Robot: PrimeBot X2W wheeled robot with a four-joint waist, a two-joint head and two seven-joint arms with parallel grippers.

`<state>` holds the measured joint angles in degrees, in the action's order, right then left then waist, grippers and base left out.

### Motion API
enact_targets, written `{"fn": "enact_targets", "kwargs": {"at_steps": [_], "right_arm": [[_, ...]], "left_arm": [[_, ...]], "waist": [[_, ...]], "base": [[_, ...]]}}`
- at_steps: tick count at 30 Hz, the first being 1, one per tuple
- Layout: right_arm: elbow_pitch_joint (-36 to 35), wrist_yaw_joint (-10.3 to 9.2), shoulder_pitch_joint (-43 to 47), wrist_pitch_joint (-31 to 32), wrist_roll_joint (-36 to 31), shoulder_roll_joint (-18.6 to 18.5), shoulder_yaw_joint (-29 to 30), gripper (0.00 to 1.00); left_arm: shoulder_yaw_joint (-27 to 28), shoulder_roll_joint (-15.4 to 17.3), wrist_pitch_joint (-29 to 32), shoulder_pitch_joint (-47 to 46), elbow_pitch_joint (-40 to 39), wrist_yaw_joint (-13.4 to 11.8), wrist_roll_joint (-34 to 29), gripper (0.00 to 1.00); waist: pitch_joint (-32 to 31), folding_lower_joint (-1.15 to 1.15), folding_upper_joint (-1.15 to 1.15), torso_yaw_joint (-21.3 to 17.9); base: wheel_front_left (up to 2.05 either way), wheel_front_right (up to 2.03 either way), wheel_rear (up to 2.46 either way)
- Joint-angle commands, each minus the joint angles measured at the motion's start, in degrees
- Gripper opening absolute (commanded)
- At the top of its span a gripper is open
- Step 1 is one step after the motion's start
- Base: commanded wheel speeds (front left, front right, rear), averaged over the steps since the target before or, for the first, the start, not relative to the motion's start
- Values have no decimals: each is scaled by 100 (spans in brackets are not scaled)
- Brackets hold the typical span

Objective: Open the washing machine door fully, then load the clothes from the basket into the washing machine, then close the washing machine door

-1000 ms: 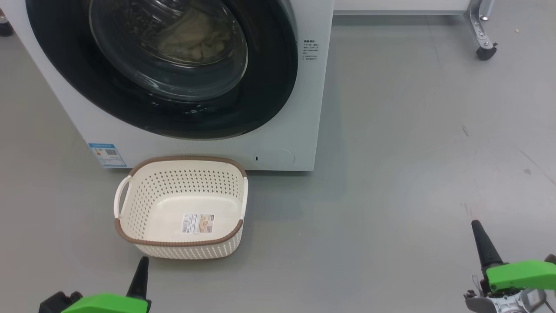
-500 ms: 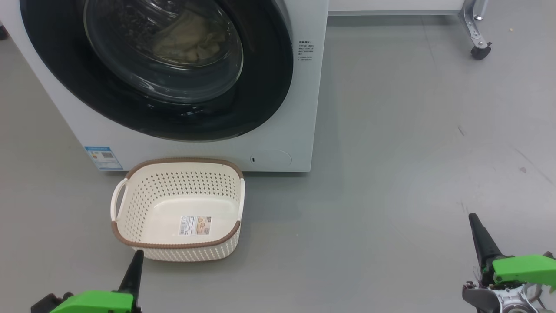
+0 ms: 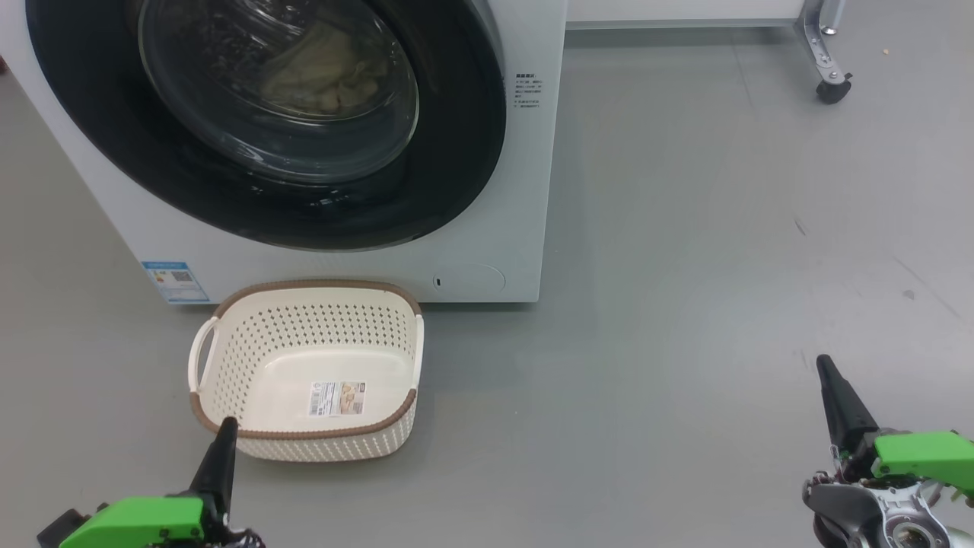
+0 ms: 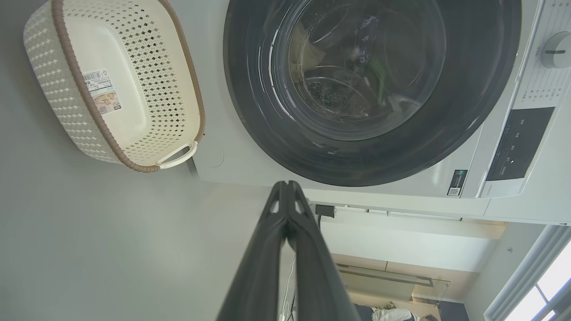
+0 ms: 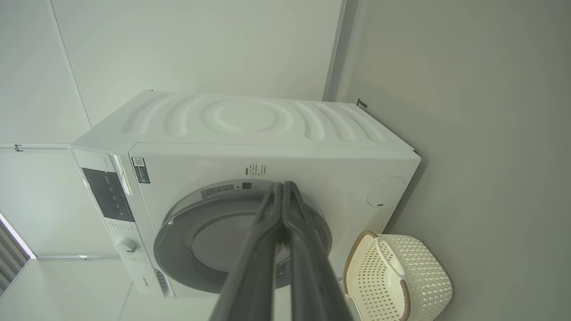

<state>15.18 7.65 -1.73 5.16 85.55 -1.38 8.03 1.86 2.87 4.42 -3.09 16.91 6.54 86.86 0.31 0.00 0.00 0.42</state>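
A: So, how is the left gripper (image 3: 225,428)?
B: Fingers pressed together, holding nothing, its tip just short of the near rim of the basket (image 3: 312,286). The right gripper (image 3: 825,368) is likewise closed and empty, well off to the right above the floor (image 3: 685,304).
A: And beyond the basket?
B: Just behind it stands the washing machine (image 3: 525,190), the washing machine door (image 3: 456,152) shut. The clothes (image 3: 319,76) lie inside, seen through that door.

— What does the left gripper (image 3: 225,428) look like?
— At seven o'clock in the head view: long, dark, tapering fingers (image 4: 267,249) on a bright green housing (image 3: 133,519).
— And the right gripper (image 3: 824,365)?
— At five o'clock, the same green (with a silver-grey metal bracket (image 3: 856,510) beneath, round hub showing).
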Motion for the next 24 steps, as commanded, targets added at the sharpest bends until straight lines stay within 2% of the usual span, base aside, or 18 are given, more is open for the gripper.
{"fn": "enact_targets", "kwargs": {"at_steps": [1,8,24], "right_arm": [[-153,-15,-353,67,203,-140,-124,0],[-115,-16,-445,133,662,-150,-150,0],[-115,-16,-445,133,662,-150,-151,0]], "left_arm": [[275,47,63,-278,-228,56,167,0],[430,29,178,-307,-286,94,559,0],[439,23,185,-308,-286,94,552,0]], "waist": [[-3,0,0,-8],[-13,0,0,-42],[-13,0,0,-42]], "base": [[0,0,0],[0,0,0],[0,0,0]]}}
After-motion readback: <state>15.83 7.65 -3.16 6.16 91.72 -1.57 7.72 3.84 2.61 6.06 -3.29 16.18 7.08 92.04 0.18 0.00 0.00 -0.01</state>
